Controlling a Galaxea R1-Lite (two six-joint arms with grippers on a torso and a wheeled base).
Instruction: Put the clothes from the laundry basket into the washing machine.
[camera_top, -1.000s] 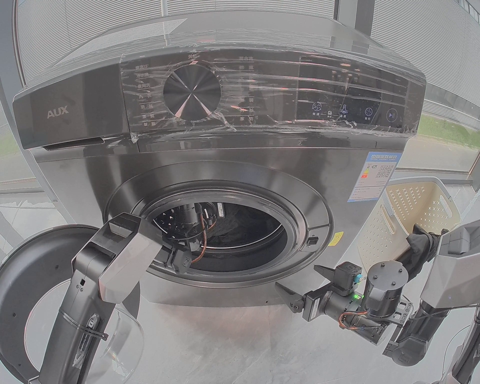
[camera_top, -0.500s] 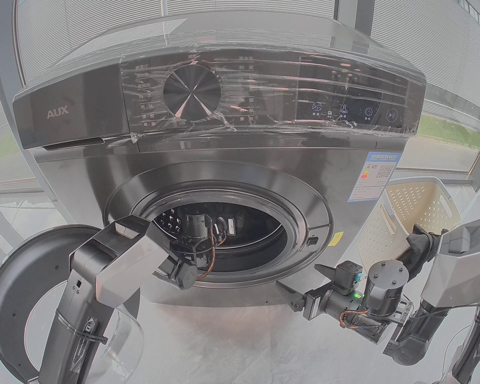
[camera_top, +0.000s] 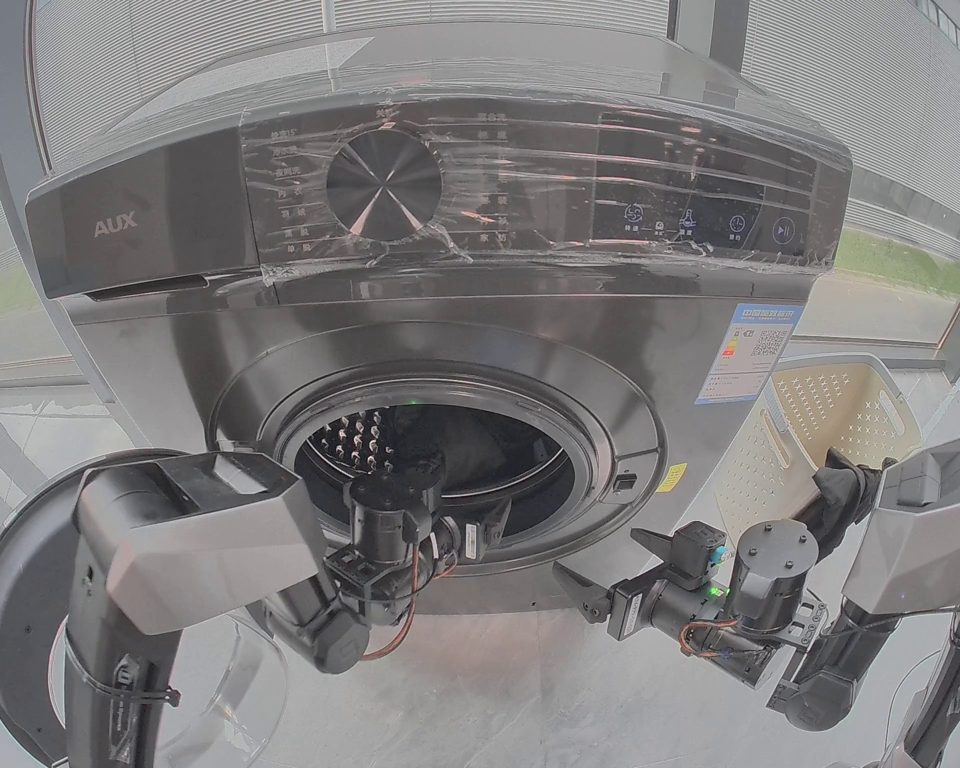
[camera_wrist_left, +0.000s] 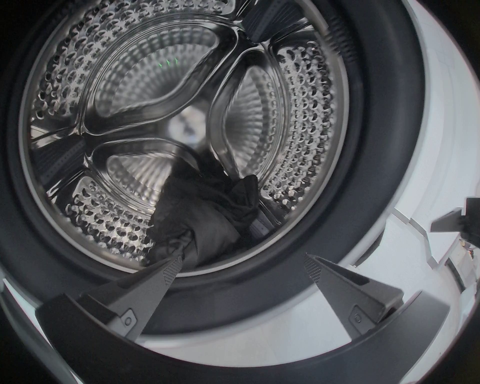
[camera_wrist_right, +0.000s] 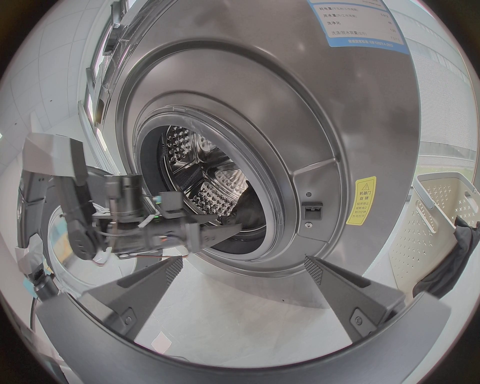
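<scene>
The washing machine (camera_top: 450, 300) stands with its round door swung open to the left. A dark garment (camera_wrist_left: 205, 215) lies at the bottom of the steel drum (camera_wrist_left: 150, 85). My left gripper (camera_top: 495, 520) (camera_wrist_left: 240, 265) is open and empty, just outside the drum's lower rim. The cream laundry basket (camera_top: 835, 410) (camera_wrist_right: 440, 197) stands to the right of the machine, with another dark garment (camera_top: 845, 495) (camera_wrist_right: 450, 265) hanging over its rim. My right gripper (camera_top: 594, 553) (camera_wrist_right: 242, 262) hangs open and empty low before the machine's right front, left of the basket.
The open door (camera_top: 40, 560) with its glass bowl (camera_top: 220, 690) sits low on the left, beside my left arm. The pale floor (camera_top: 480, 680) lies before the machine. The door latch (camera_wrist_right: 312, 211) is on the opening's right side.
My left arm has drawn back out of the drum and down to the opening's lower rim, leaving the dark garment inside. The right arm has kept still.
</scene>
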